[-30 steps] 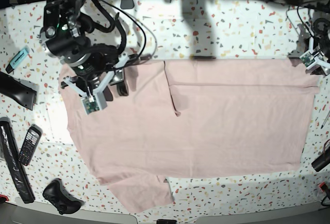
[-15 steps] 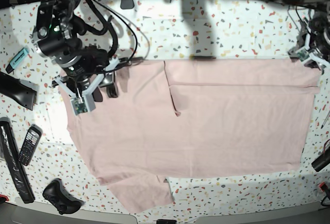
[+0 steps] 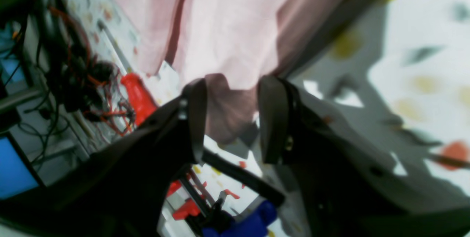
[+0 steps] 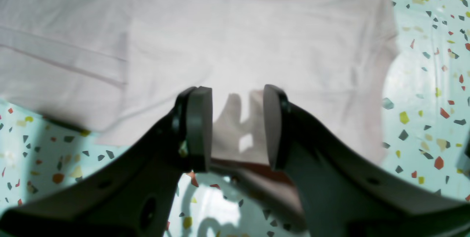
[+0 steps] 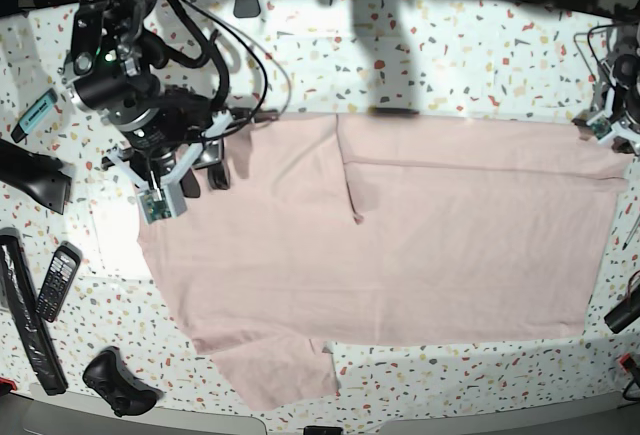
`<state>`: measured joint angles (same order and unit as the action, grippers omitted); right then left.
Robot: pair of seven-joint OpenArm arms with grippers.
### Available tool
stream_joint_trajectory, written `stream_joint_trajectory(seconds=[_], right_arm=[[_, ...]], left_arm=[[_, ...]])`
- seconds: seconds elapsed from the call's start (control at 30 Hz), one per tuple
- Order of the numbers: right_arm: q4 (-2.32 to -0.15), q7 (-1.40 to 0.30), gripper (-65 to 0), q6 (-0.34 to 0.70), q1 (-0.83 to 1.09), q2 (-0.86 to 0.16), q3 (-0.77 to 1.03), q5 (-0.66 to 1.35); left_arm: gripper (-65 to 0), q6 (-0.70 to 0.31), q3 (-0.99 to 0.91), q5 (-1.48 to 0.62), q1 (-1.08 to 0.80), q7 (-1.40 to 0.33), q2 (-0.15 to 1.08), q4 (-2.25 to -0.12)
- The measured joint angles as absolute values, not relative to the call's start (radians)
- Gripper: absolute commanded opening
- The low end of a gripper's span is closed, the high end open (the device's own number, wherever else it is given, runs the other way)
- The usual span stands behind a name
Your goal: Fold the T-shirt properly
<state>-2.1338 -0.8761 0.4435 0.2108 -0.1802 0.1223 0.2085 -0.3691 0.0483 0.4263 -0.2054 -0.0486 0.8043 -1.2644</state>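
My left pincer [image 3: 231, 119] is part open at a corner of the large pale pink cotton T-shirt [image 5: 400, 235] at three o'clock of the base view. My right pincer [image 4: 237, 127] hangs spread over the shirt's nine o'clock end. The shirt lies flat across the speckled terrazzo tabletop [image 5: 450, 55].

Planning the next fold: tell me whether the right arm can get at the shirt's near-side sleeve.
Probably yes: the right gripper is open above the T-shirt, and nothing lies between it and the sleeve.
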Motion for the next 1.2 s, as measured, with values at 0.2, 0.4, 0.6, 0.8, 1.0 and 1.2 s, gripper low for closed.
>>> stream_joint_trajectory(seconds=[0.2, 0.4, 0.6, 0.8, 1.0, 1.2], right_arm=[[-2.134, -0.876, -42.5, 0.443, 0.211, -0.180, 0.122, 0.208], [-2.134, -0.876, -42.5, 0.443, 0.211, -0.180, 0.122, 0.208], [-2.134, -0.877, -42.6, 0.443, 0.211, -0.193, 0.122, 0.208], [-2.134, -0.909, -42.7, 0.471, 0.225, -0.281, 0.122, 0.208], [-2.214, -0.909, -42.7, 0.563, 0.353, -0.412, 0.117, 0.212], [-2.187, -0.835, -33.1, 0.564, 0.489, -0.487, 0.117, 0.183]], left_arm=[[-42.0, -0.389, 0.049, 0.424, -0.199, -0.047, 0.807, -1.249], [-58.1, -0.502, 0.082, 0.432, -0.199, -0.002, 0.810, -1.246], [-65.0, -0.502, 0.105, 0.432, -0.199, 0.005, 0.810, -1.246], [-65.0, -0.502, 0.105, 0.431, -0.199, 0.005, 0.810, -1.246], [-65.0, -0.502, 0.105, 0.431, -0.199, 0.004, 0.809, -1.246], [-65.0, -0.502, 0.105, 0.431, -0.199, 0.004, 0.810, -1.246]])
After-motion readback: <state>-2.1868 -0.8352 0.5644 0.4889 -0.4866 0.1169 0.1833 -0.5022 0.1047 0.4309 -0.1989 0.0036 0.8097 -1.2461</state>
